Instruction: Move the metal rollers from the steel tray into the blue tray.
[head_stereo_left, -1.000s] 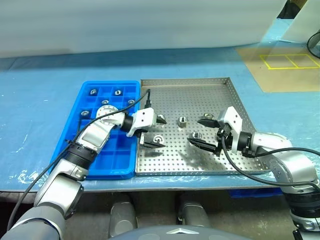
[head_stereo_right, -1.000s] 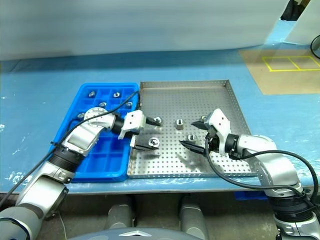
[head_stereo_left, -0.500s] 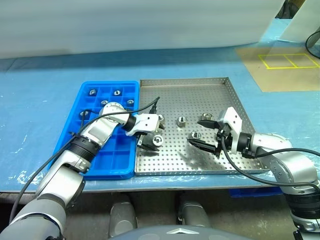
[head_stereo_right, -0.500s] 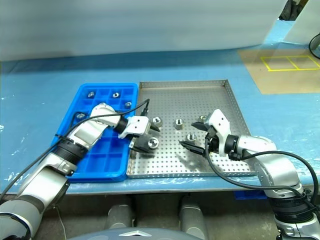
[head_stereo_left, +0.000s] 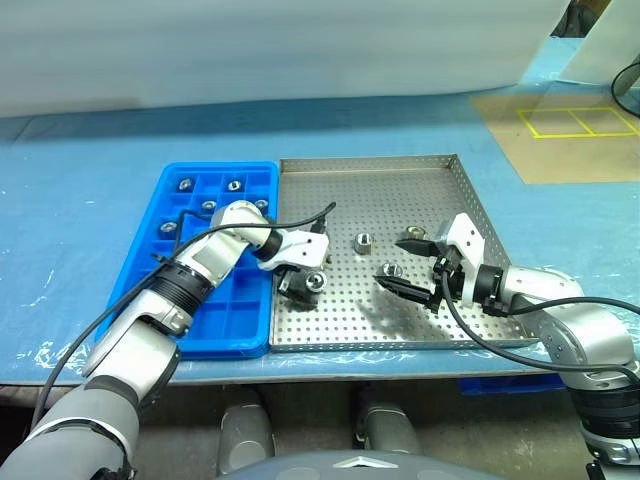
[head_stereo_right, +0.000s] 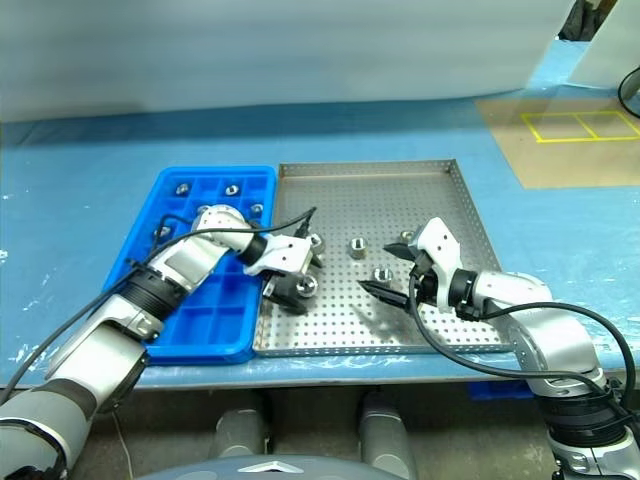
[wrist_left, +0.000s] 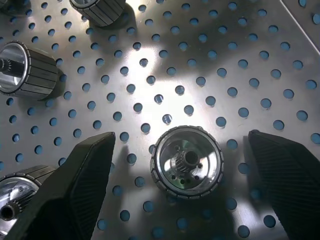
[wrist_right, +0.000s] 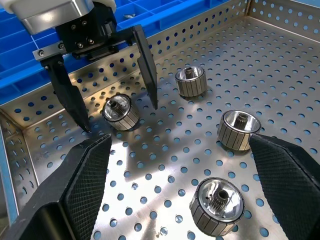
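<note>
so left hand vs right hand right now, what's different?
The left hand points down with its open fingers straddling one roller on the steel tray; the right hand reaches in at a flatter angle. The left has not closed on its roller, while the right has one roller between its tips, ungripped. Both are open over the steel tray.

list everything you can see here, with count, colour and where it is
metal rollers in the steel tray: five, shiny silver, grouped mid-tray
metal rollers in the blue tray: at least five, silver, far compartments
steel tray: one, silver, perforated, centre of the table
blue tray: one, bright blue, against the steel tray's left side
table cover: one, light blue
yellow-marked patch: one, tan, far right
left gripper: black fingers open, straddling one roller
right gripper: black fingers open, over the steel tray's right half
</note>
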